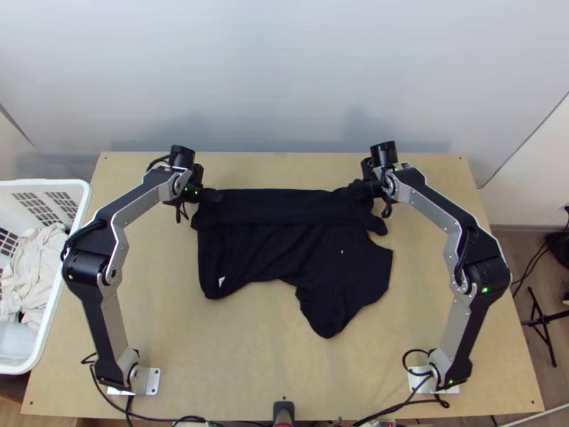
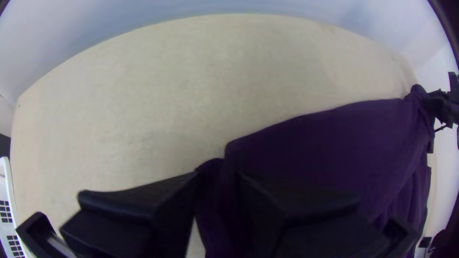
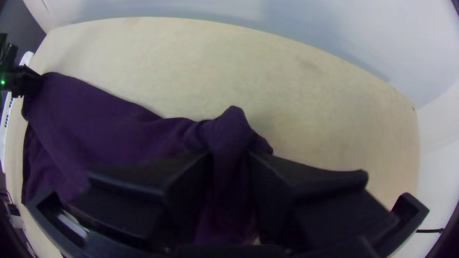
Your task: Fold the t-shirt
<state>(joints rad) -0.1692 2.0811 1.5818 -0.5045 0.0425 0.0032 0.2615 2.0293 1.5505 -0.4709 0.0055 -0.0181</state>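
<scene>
Item: t-shirt (image 1: pixel 295 245), dark, one. Laid out at the centre of the top view on a light wooden counter (image 1: pixel 242 363); a band of cloth runs across its upper edge over the lower part, a rounded dark portion extends towards the lower centre-right of the frame, and a small white tag (image 1: pixel 221 282) shows at its lower left.

Item: left gripper (image 1: pixel 215 196), black, upper left of centre in the top view, at the t-shirt's upper left corner. Jaws nearly together, clamped on a fold of that corner; in its own wrist view the left gripper (image 2: pixel 217 177) has dark cloth filling the narrow gap.

Item: right gripper (image 1: pixel 365 189), black, upper right of centre, at the t-shirt's upper right end. Jaws likewise drawn in, gripping bunched cloth; in its own wrist view the right gripper (image 3: pixel 228 155) has the fabric rising in a rounded lump just beyond the tips.

Item: laundry basket (image 1: pixel 85 196), white, slotted, left edge of the frame, beside the counter; contents, pale cloth (image 1: pixel 35 270), crumpled
</scene>
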